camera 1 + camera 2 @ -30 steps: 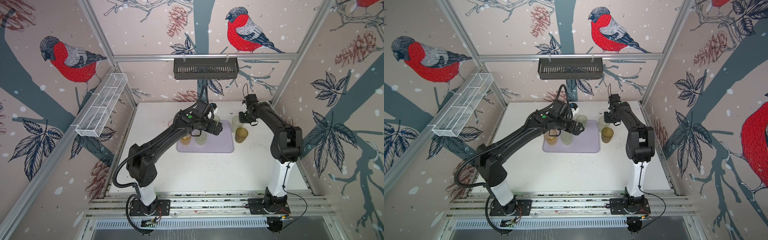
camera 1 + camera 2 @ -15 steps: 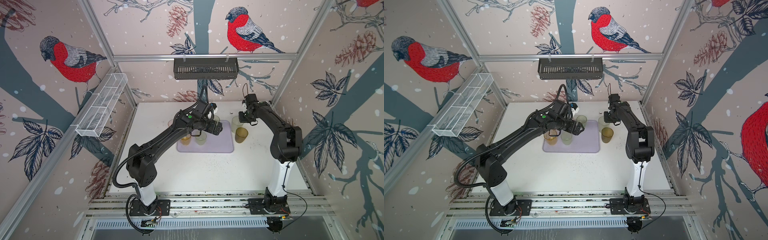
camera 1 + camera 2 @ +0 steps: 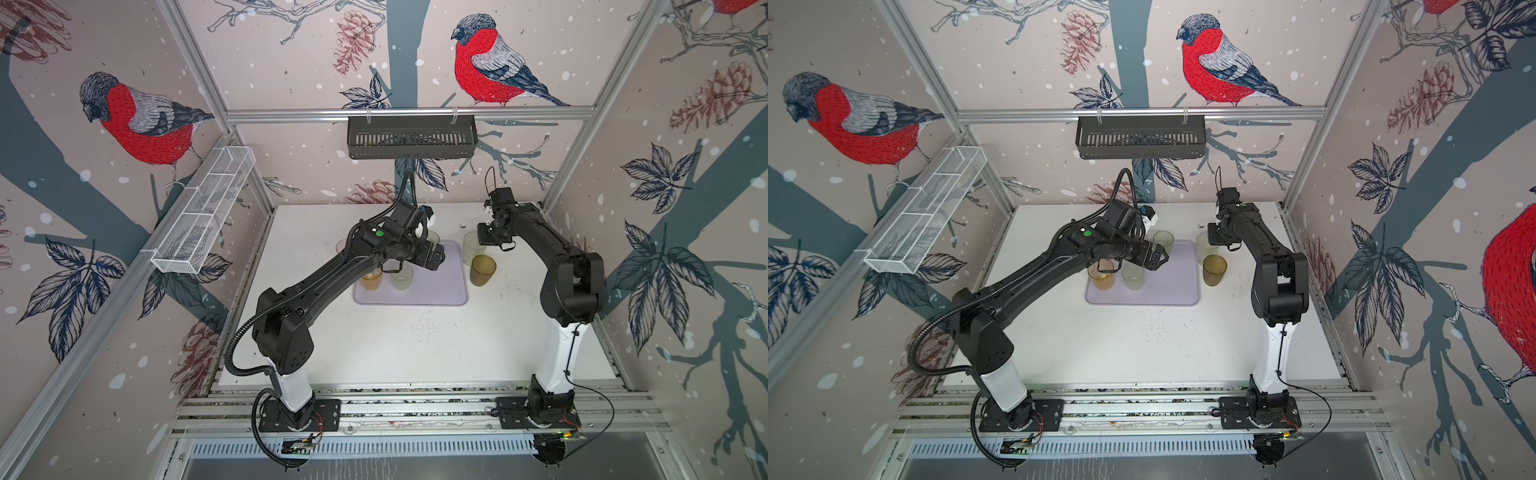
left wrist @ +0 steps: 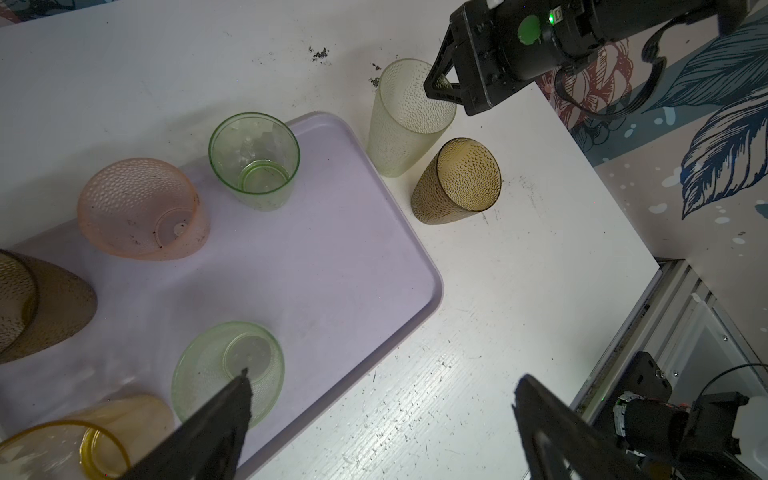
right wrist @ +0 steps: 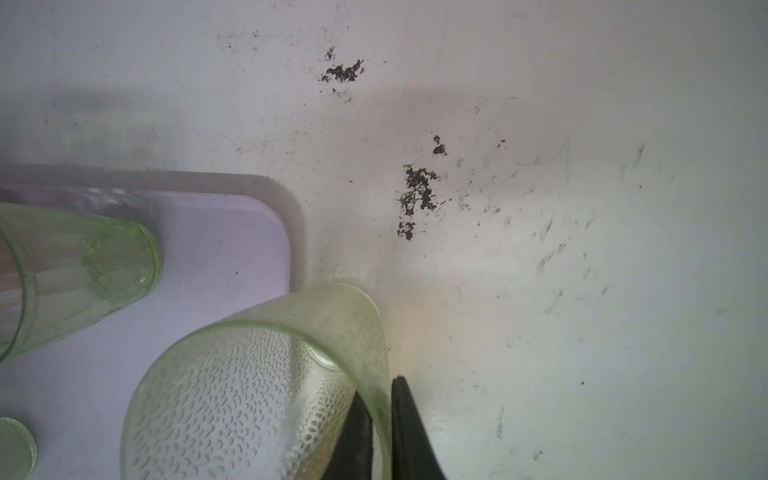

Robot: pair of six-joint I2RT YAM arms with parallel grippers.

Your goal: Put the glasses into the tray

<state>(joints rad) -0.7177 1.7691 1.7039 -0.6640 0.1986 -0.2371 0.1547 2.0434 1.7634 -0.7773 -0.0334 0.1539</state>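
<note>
Right claw [image 5: 380, 432] is clamped on the rim of the tall pale frosted green tumbler [image 4: 409, 114], one finger inside and one outside; that glass stands on the worktop [image 3: 415, 345] just beside the tray [image 4: 332, 249], next to the brown tumbler [image 4: 457, 183]. Left claw [image 4: 380, 419] hangs over the tray, spread wide, holding nothing. On the tray: bright green [image 4: 254, 160], pink [image 4: 141, 210] and a short frosted green tumbler [image 4: 228, 370], among others.
</note>
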